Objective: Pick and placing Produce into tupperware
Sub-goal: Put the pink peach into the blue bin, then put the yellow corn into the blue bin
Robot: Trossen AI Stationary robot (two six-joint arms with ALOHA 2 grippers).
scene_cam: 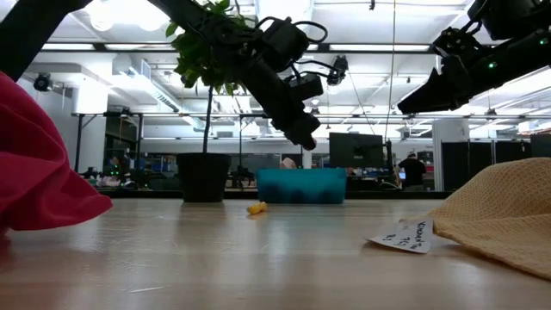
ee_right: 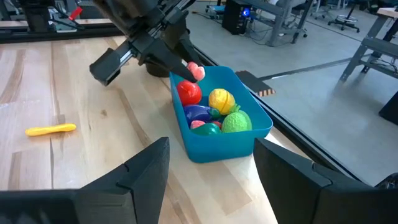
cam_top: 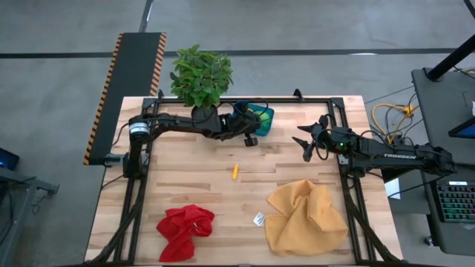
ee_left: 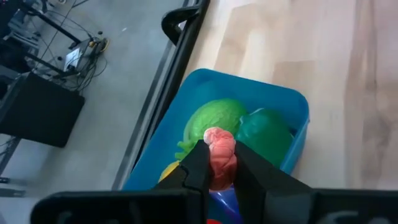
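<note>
The left tool point(ee_left: 219, 163) grips a pink toy point(ee_left: 219, 149) above the blue tub point(ee_right: 239, 134) at the desk's far edge, positioned for release. The right tool point(ee_right: 208, 165) waits open near the desk's right edge.

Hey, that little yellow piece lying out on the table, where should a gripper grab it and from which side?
Grip the yellow piece across its narrow middle, coming straight down from above. It is slim, elongated and lies flat on the bare wooden table, with nothing close beside it, so the fingers should straddle its short width.
</note>
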